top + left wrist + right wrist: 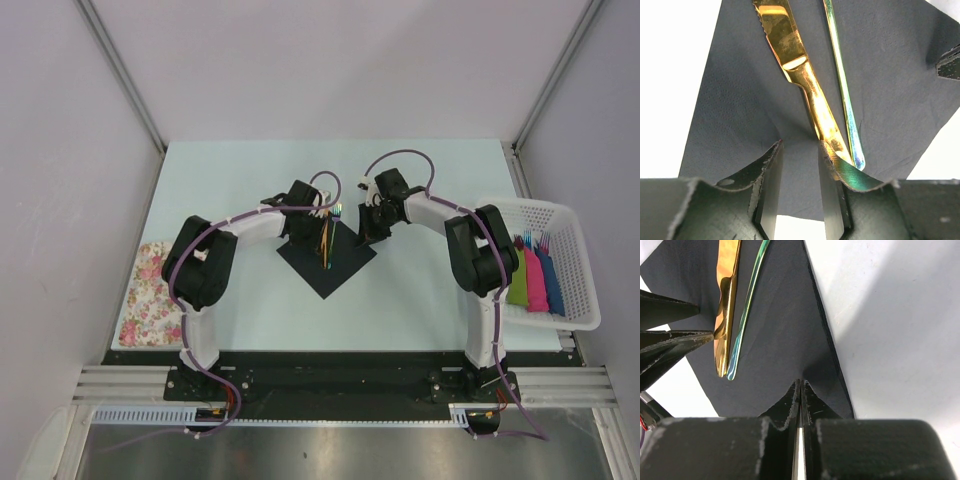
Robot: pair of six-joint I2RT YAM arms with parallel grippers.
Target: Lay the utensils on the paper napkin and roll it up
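Observation:
The black paper napkin (pixel 338 268) lies as a diamond mid-table between both arms. On it lie the utensils (pixel 327 243): a gold knife (pixel 790 55) and a slim iridescent piece (pixel 845 100) side by side, also seen as the knife (pixel 726 300) and iridescent piece (pixel 745 320) in the right wrist view. My left gripper (pixel 800 145) stands open over the napkin, its right finger (pixel 832 195) against the knife's handle end. My right gripper (pixel 801 382) is shut, its tips resting on the napkin (pixel 780 315) near its right edge; I cannot tell whether paper is pinched.
A white basket (pixel 575 225) at the right edge holds green, pink and blue bundles (pixel 535 280). A floral cloth (pixel 150 295) lies at the left front. The other arm's fingers (pixel 670 340) show at the left of the right wrist view.

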